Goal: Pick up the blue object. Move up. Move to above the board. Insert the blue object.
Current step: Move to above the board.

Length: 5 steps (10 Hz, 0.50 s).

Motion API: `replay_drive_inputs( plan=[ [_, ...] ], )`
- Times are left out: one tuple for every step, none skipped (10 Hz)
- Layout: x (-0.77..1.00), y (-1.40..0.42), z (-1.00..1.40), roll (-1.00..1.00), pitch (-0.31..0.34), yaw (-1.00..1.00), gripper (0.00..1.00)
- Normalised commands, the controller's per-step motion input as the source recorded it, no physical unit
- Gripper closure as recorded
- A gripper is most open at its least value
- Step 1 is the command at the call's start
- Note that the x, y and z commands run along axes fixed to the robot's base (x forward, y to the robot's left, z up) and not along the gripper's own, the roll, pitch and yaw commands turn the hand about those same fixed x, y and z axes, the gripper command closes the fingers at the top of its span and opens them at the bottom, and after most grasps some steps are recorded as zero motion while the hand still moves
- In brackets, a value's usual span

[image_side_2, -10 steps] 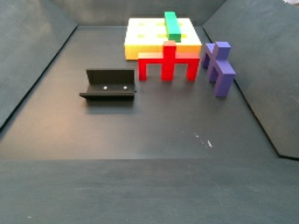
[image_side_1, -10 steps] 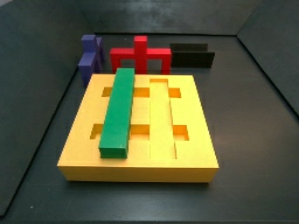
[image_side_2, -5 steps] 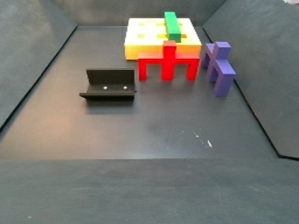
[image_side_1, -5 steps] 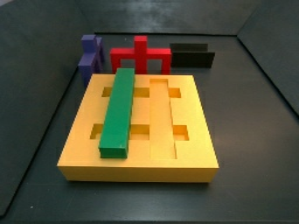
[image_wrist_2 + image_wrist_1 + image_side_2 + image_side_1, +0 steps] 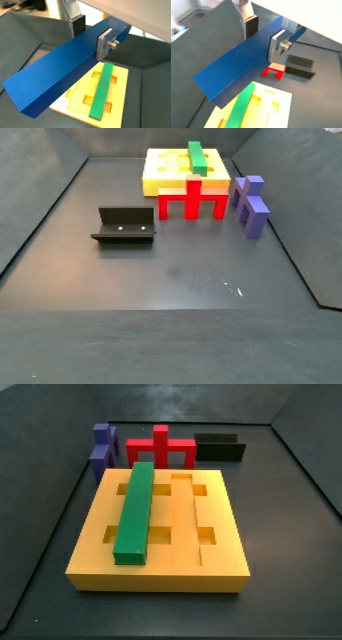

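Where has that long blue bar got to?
The blue object is held between the gripper fingers, up above the yellow board and its green bar in both wrist views; neither side view shows it.

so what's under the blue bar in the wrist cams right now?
The gripper, shut on the blue object, holds it above the board and green bar. The bar hides the board's far left corner. Neither side view shows the gripper or the blue object.

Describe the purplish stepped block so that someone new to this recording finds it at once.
Start at the yellow board carrying the green bar. Past its far end stand three pieces in a row: the purplish stepped block, a red piece and the dark fixture. Only it is dull violet-blue and stepped, unlike the saturated blue object held in the gripper, seen only in the wrist views.
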Motion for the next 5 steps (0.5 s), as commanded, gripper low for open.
replay_drive_inputs(
  plan=[
    [0.07,-0.19,0.04,0.04,0.161,1.0,1.0],
    [0.06,-0.13,0.04,0.05,0.177,1.0,1.0],
    [0.06,-0.07,0.03,0.07,0.214,0.96,1.0],
    [0.06,-0.06,0.03,0.07,0.207,0.79,1.0],
    [0.07,-0.05,0.03,0.07,0.183,0.45,1.0]
  ],
)
